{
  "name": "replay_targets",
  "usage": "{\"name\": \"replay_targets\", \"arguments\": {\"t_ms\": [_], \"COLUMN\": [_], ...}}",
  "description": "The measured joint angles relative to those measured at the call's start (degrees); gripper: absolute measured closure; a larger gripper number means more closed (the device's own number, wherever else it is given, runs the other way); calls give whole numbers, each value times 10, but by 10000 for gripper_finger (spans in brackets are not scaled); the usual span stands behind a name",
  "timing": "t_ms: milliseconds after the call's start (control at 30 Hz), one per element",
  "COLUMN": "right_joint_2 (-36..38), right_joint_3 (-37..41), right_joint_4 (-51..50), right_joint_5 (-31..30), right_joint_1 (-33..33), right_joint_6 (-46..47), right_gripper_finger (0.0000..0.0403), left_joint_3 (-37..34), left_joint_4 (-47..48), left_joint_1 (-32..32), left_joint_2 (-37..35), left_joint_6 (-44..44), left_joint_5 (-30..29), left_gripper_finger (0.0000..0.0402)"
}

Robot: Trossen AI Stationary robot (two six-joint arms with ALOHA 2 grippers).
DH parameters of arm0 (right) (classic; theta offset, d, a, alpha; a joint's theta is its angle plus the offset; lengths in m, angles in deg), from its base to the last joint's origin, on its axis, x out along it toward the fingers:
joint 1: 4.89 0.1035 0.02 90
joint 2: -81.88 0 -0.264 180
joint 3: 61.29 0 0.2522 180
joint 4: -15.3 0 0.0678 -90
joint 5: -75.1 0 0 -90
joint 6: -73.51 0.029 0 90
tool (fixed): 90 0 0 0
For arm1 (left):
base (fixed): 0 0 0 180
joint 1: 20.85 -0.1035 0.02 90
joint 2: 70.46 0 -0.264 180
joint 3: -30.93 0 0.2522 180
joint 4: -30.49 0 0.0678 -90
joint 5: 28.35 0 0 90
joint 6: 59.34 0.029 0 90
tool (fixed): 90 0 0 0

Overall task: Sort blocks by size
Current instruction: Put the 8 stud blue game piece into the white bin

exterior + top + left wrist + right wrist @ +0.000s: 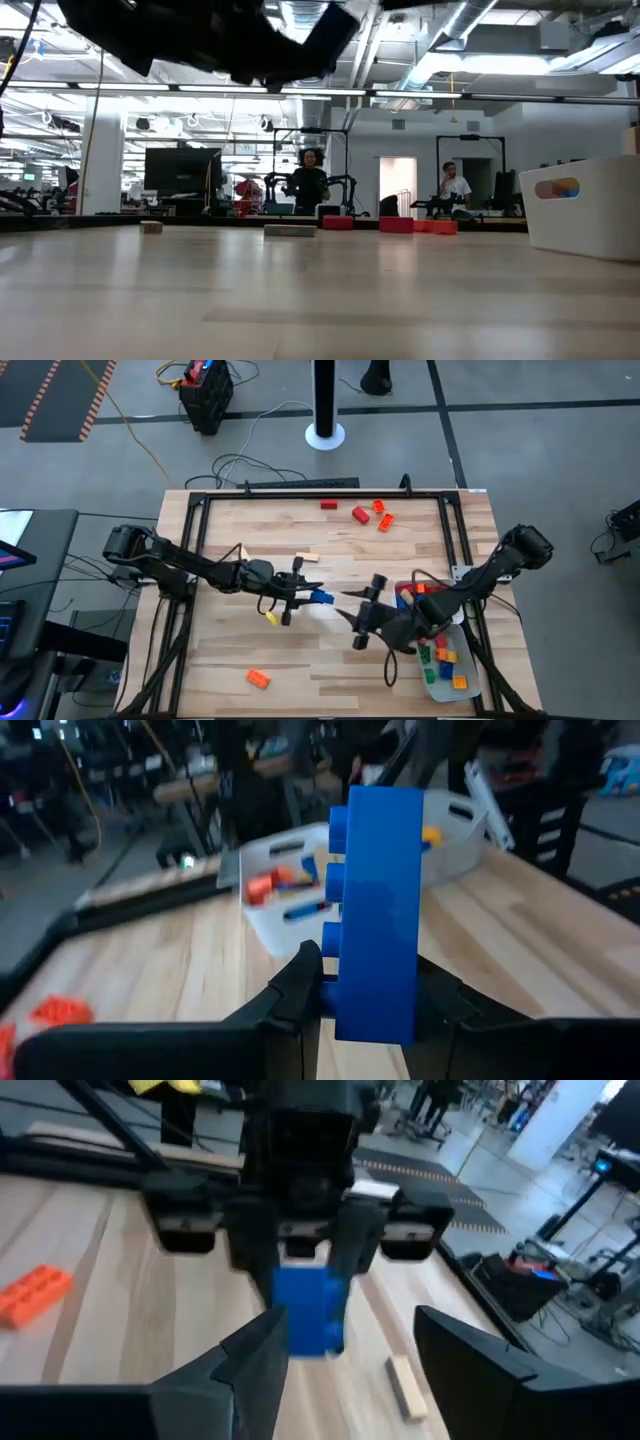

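My left gripper (305,596) hangs over the middle of the table, shut on a blue brick (375,900). My right gripper (348,605) faces it from the right, open. Its fingers (250,1370) are still short of the blue brick (310,1312). Loose blocks lie flat on the wood: a tan one (307,558), an orange one (258,678), and red and orange ones (360,514) at the far edge. Several more lie in the white tray (470,680). My left gripper pinches the blue brick by one end (375,1015) between its two fingers. One finger (300,990) is on the studded face, the other on the opposite face. The fingers come about level from the table's left. The brick juts out past the fingertips, clear of the table.
The white tray (450,860) stands at the near right, under my right arm. A black frame (300,488) runs around the tabletop. In the low view, people stand in the room far behind the table.
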Motion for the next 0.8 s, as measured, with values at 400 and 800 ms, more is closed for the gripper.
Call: {"name": "replay_targets", "arguments": {"t_ms": [400, 800], "right_joint_2": [-23, -76], "right_joint_3": [0, 0], "right_joint_4": [152, 227], "right_joint_5": [103, 113], "right_joint_1": [-54, -81], "right_joint_6": [-122, -170], "right_gripper_finger": [156, 161], "left_joint_3": [0, 1], "left_joint_4": [-25, -27], "left_joint_1": [12, 13], "left_joint_2": [0, 0], "left_joint_6": [-2, -28], "left_joint_5": [-8, -16], "left_gripper_finger": [313, 313]}}
